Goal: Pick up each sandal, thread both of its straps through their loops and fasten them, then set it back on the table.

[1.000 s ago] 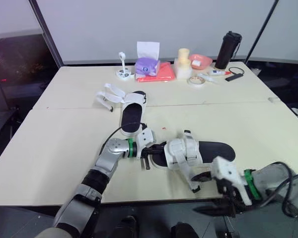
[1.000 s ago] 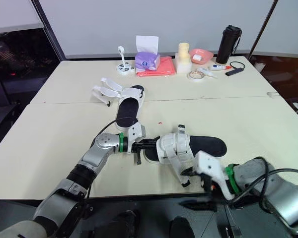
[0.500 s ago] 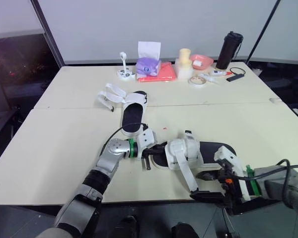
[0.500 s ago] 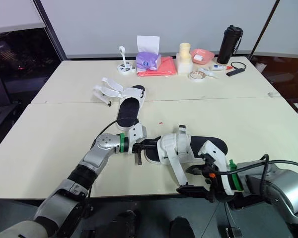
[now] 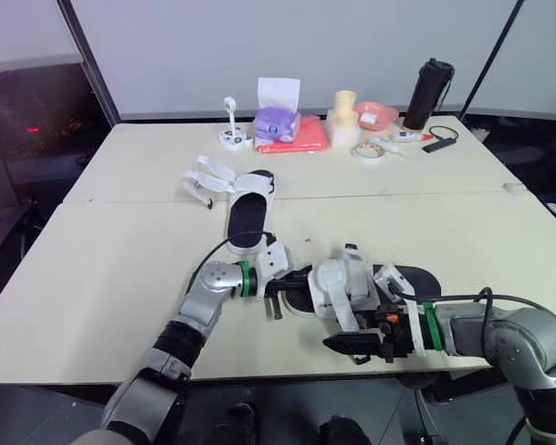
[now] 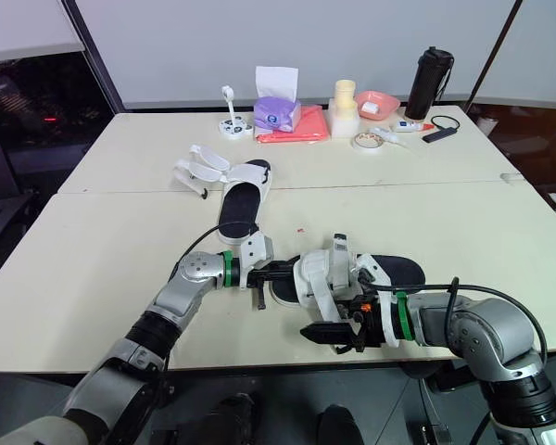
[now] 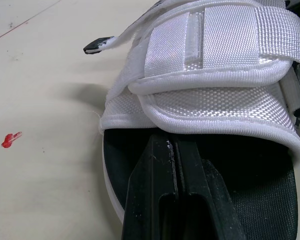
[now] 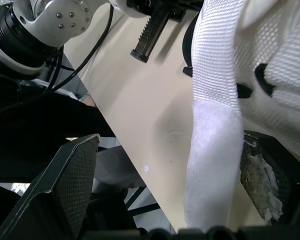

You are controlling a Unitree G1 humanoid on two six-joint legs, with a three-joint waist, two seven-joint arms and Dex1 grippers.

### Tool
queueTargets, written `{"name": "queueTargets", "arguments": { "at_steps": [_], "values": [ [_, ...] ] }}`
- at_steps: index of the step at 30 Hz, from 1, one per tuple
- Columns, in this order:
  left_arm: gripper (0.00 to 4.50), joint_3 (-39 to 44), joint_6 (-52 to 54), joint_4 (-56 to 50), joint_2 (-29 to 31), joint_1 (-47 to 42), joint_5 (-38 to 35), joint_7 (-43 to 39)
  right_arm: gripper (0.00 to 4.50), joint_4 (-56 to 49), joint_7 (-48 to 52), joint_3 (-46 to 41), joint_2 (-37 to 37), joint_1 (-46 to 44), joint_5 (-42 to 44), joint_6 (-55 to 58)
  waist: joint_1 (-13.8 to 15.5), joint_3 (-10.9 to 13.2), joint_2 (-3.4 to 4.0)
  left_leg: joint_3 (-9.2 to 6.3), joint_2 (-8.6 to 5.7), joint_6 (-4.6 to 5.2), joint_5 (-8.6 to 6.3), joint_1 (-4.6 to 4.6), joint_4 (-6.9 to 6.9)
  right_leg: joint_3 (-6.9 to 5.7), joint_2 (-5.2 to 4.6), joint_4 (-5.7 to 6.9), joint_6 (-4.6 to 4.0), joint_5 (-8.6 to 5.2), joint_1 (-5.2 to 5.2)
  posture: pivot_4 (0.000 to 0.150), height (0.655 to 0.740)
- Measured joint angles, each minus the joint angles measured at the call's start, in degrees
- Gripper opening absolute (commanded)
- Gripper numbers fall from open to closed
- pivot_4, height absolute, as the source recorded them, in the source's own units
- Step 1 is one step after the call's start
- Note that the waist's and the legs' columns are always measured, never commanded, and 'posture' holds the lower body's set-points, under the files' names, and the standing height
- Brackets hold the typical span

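Right hand (image 6: 329, 336) wide astride the sandal's (image 6: 398, 271) strap (image 8: 214, 115) (unfastened)

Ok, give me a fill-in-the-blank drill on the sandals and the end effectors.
1. The left end effector is ___ on the sole of the near sandal.
2. The right end effector stands ___, a white strap hanging between its fingers.
3. The far sandal lies on the ___, straps unfastened.
4. The bottle at the far edge is ___.
Missing: shut; open; table; black.
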Motion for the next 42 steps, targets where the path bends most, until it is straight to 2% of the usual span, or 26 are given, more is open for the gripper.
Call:
{"name": "queueTargets", "arguments": {
  "at_steps": [3, 4, 5, 9, 12, 21, 28, 34, 42],
  "values": [
    [0.00, 0.00, 0.17, -0.40, 0.12, 0.21, 0.00, 0.00, 4.46, -0.01, 0.04, 0.61, -0.38, 0.64, -0.03, -0.06, -0.04, 0.00, 0.00, 0.00, 0.00, 0.00, 0.00, 0.00, 0.00, 0.00, 0.00, 0.00, 0.00, 0.00, -0.01, 0.150, 0.7344],
    [0.00, 0.00, 0.19, -0.42, 0.11, 0.23, 0.00, 0.00, 3.95, -0.01, 0.07, 0.80, -0.48, 0.81, -0.03, -0.06, -0.04, 0.00, 0.00, 0.00, 0.00, 0.00, 0.00, 0.00, 0.00, 0.00, 0.00, 0.00, 0.00, 0.00, -0.01, 0.150, 0.7344],
    [0.00, 0.00, 0.19, -0.43, 0.10, 0.25, 0.00, 0.01, 3.67, -0.01, 0.09, 0.98, -0.57, 0.86, -0.03, -0.06, -0.04, 0.00, 0.00, 0.01, 0.00, 0.00, 0.00, 0.00, 0.00, 0.00, 0.00, 0.00, 0.00, 0.00, -0.01, 0.150, 0.7344],
    [0.00, 0.00, 0.21, -0.41, -0.14, 0.25, 0.04, 0.03, 1.73, 0.05, 0.54, 1.15, -1.50, 0.95, -0.07, -0.63, 0.04, 0.00, 0.00, 0.01, 0.00, 0.00, 0.00, 0.00, 0.00, 0.00, 0.00, -0.01, 0.00, 0.00, 0.01, 0.150, 0.7344],
    [0.00, 0.00, 0.21, -0.40, -0.18, 0.25, 0.05, 0.03, 0.04, 0.60, 0.86, 1.01, -2.10, 0.96, -0.05, -1.08, 0.03, 0.00, 0.00, 0.02, 0.00, 0.00, 0.00, 0.00, 0.00, 0.00, 0.00, -0.01, 0.00, 0.00, 0.01, 0.150, 0.7344],
    [0.00, 0.01, 0.18, -0.40, -0.24, 0.26, 0.06, 0.03, 0.01, -0.02, 0.39, -0.56, -2.04, -2.12, 2.39, 0.41, 0.00, 0.00, 0.00, 0.01, 0.00, 0.00, 0.00, 0.00, 0.00, -0.01, 0.00, -0.01, 0.00, 0.00, 0.01, 0.150, 0.7344],
    [0.00, 0.09, 0.04, 0.05, -0.38, 0.10, 0.09, -0.02, 0.01, 3.06, -6.44, -4.63, 5.21, -18.05, 10.03, 6.68, 0.07, 0.00, 0.00, -0.03, 0.00, 0.00, 0.00, 0.00, 0.01, 0.00, 0.00, -0.02, 0.00, 0.00, 0.02, 0.150, 0.7344],
    [0.00, 0.08, -0.06, -0.04, -0.42, 0.19, 0.10, 0.05, 0.01, 9.10, -8.19, -2.16, 6.69, -21.73, 7.39, 6.25, 0.05, 0.00, 0.01, -0.01, -0.02, 0.00, 0.00, -0.01, -0.01, -0.01, 0.00, -0.01, -0.01, 0.00, 0.00, 0.150, 0.7344],
    [0.00, 0.10, -0.04, -0.43, -0.36, 0.52, 0.10, 0.60, 0.01, 14.63, -3.60, 1.83, 6.20, -23.61, 3.57, 2.94, -0.01, 0.00, 0.01, -0.01, -0.03, 0.00, 0.00, 0.00, 0.00, -0.01, 0.00, 0.00, -0.01, 0.01, 0.00, 0.150, 0.7344]
  ]
}}
